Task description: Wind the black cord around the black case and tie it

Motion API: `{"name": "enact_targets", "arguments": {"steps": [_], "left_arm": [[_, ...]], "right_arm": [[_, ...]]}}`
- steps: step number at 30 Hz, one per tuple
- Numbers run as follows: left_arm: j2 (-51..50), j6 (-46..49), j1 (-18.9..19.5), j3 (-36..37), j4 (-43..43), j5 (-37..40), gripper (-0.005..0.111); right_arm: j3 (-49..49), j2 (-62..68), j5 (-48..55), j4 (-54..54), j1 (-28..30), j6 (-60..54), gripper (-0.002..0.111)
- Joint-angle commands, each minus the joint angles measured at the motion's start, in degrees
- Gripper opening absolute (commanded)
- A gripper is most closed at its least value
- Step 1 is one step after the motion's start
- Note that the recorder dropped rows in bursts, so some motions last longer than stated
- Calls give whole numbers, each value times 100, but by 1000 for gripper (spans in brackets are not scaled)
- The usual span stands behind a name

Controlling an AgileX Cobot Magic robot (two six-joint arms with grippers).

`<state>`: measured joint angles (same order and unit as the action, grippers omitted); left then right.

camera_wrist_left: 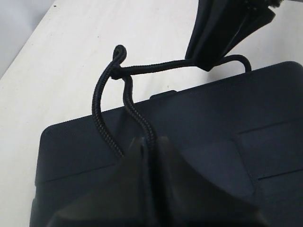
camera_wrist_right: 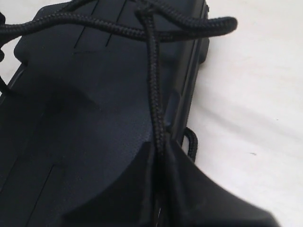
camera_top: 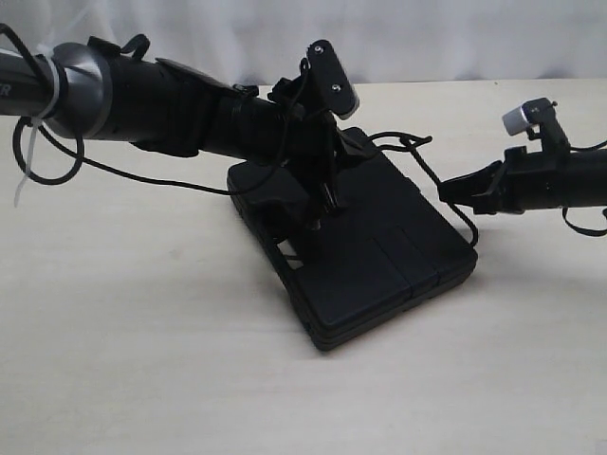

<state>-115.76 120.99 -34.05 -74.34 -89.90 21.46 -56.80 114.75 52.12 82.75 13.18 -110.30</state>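
The black case (camera_top: 379, 256) lies flat on the pale table. Both grippers are shut on the black cord (camera_top: 410, 142). My left gripper (camera_top: 332, 194) hangs over the case. In the left wrist view this gripper (camera_wrist_left: 150, 142) pinches two strands of the cord (camera_wrist_left: 137, 113). Those strands run to a knot (camera_wrist_left: 118, 68) beyond the case's (camera_wrist_left: 213, 123) far edge. My right gripper (camera_top: 448, 190) is off the case's right side. In the right wrist view it (camera_wrist_right: 159, 147) pinches a taut strand (camera_wrist_right: 154, 85), which crosses another strand above the case (camera_wrist_right: 71, 94).
The left arm (camera_top: 190, 104) reaches in low from the left, and its thin wires (camera_top: 114, 169) trail over the table (camera_top: 142, 360). A loop of cord (camera_wrist_right: 191, 142) is held up in the air beside the case's edge. A white backdrop (camera_top: 427, 38) closes the far side.
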Motion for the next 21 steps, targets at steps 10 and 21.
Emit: {"name": "enact_targets", "arguments": {"steps": [10, 21], "left_arm": [[77, 181, 1, -338, 659, 125, 0], [77, 181, -125, -374, 1761, -7, 0]], "right_arm": [[8, -23, 153, -251, 3, 119, 4], [8, -23, 153, -251, 3, 119, 4]]}}
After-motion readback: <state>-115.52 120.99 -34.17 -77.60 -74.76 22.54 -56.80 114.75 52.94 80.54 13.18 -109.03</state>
